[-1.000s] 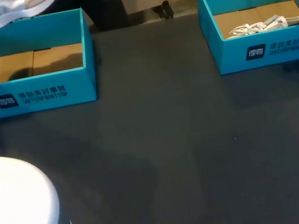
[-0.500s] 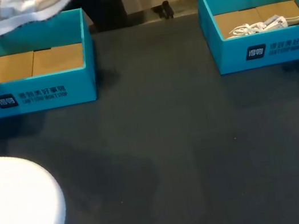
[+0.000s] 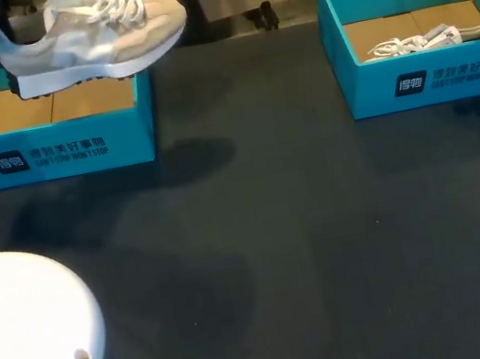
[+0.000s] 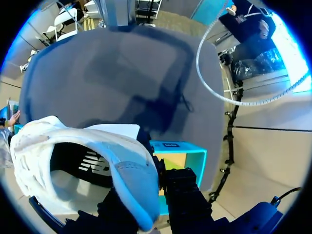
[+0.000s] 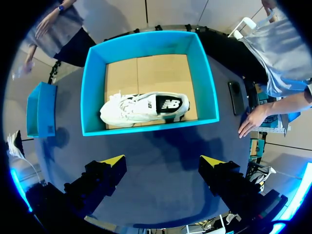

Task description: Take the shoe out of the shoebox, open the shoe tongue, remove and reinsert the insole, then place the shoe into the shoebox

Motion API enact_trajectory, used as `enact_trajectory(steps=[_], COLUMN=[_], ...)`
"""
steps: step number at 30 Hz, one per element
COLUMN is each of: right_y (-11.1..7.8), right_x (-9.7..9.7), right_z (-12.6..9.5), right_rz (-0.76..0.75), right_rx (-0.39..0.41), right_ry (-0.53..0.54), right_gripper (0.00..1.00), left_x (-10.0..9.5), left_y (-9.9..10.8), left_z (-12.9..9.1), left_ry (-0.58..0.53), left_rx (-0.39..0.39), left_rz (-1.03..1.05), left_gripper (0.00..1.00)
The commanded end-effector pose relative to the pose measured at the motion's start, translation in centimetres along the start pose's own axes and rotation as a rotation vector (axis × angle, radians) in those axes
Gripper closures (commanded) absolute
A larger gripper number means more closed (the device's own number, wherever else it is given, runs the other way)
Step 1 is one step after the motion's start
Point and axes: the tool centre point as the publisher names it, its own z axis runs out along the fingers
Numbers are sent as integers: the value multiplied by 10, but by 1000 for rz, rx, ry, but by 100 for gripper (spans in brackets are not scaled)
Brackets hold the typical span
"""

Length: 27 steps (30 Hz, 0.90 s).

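A beige and white sneaker (image 3: 90, 38) hangs in the air over the back of the left teal shoebox (image 3: 57, 146), toe pointing right. My left gripper (image 4: 151, 204) is shut on its heel collar (image 4: 134, 183); the laces and the shoe's opening face up toward the wrist. In the head view the heel hides a small part of that gripper. My right gripper (image 5: 163, 163) stands open above the table, just in front of the right shoebox (image 5: 92, 92), with nothing between its fingers. A second white sneaker (image 5: 144, 107) sits upright in that box (image 3: 427, 81).
The left box shows only its brown cardboard floor (image 3: 22, 106). A dark phone (image 5: 235, 97) lies on the table beside the right box, and a person's hand (image 5: 251, 122) rests at the table's edge near it. Dark tabletop (image 3: 271, 248) spreads between and in front of the boxes.
The left gripper has brought the sneaker down and to the right, from the picture's far edge into full view over the left box. The right arm has not moved.
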Motion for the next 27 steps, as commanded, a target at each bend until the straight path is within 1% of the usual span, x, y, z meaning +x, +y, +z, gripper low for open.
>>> enact_trajectory(steps=[1,5,6,7,8,9,11,12,16,20,22,23,24,25,27], right_y=[0,0,0,0,0,0,0,0,0,0,0,0,0,0,0], right_x=[0,0,0,0,0,0,0,0,0,0,0,0,0,0,0], right_z=[0,0,0,0,0,0,0,0,0,0,0,0,0,0,0], right_rz=[1,1,1,1,1,1,1,1,1,1,1,1,1,1,1], right_rx=[-1,-1,-1,-1,-1,-1,-1,-1,-1,-1,-1,-1,-1,-1,-1], right_ry=[-1,-1,-1,-1,-1,-1,-1,-1,-1,-1,-1,-1,-1,-1,-1], right_gripper=[0,0,0,0,0,0,0,0,0,0,0,0,0,0,0], left_x=[4,4,1,-5,-10,-15,-28,-34,-54,-73,-82,-88,-88,-102,-116], left_y=[-7,-7,-7,-12,-18,-24,-38,-45,-72,-94,-103,-109,-109,-121,-134], left_z=[0,0,3,6,7,9,14,16,21,28,32,34,34,37,41], left_ry=[-7,-7,-4,15,6,-11,-16,-19,-38,-35,-28,-29,-29,-28,-26], left_rx=[-225,-225,-206,-228,-226,-190,-180,-156,-149,-122,-126,-108,-108,-78,-44], left_rz=[1,1,-24,-37,-34,-28,-23,-12,37,74,80,95,95,103,116], left_gripper=[100,100,100,100,100,100,100,100,100,100,100,100,100,100,100])
